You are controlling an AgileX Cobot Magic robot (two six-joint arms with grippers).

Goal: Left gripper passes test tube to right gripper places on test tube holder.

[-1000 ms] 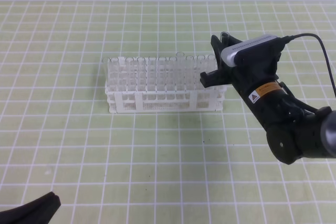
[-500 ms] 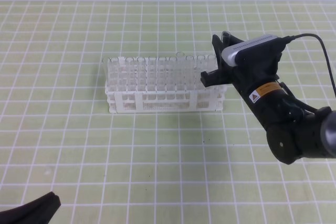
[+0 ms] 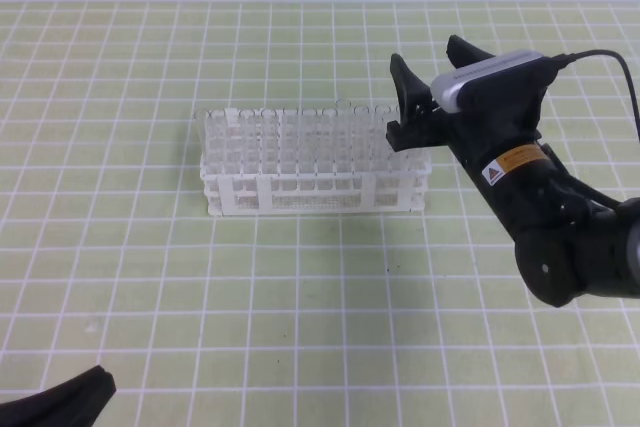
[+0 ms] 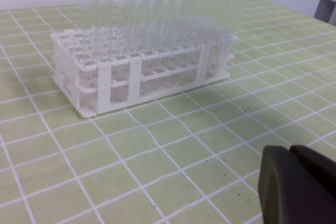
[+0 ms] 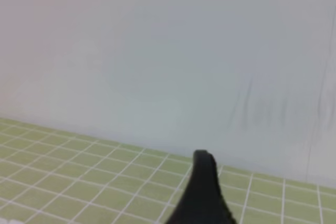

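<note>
While the right tool [image 3: 428,80] hangs above the right end of the test tube holder [image 3: 312,190], its two black pointed fingers [image 3: 406,81] stand spread apart with nothing between them. In the right wrist view only one dark fingertip shows, against a pale wall and the green grid of the table [image 3: 300,297]. The arm behind it carries a silver-grey top module [image 3: 485,77] and an orange-and-white warning label [image 3: 513,162], and a black cable [image 3: 600,59] runs off its back.

The holder is a white lattice rack that stands on the table, near the middle of the exterior view. A row of clear tubes [image 4: 157,3] stands upright along its near side, their open mouths above the top tier. I cannot tell which of them is the test tube of the task; none is held by either arm.

The left tool [image 4: 299,187] lies low at the near left corner of the table, well apart from the rack. Only a dark blurred part of it shows in both views, so I cannot tell how far open it is.
</note>
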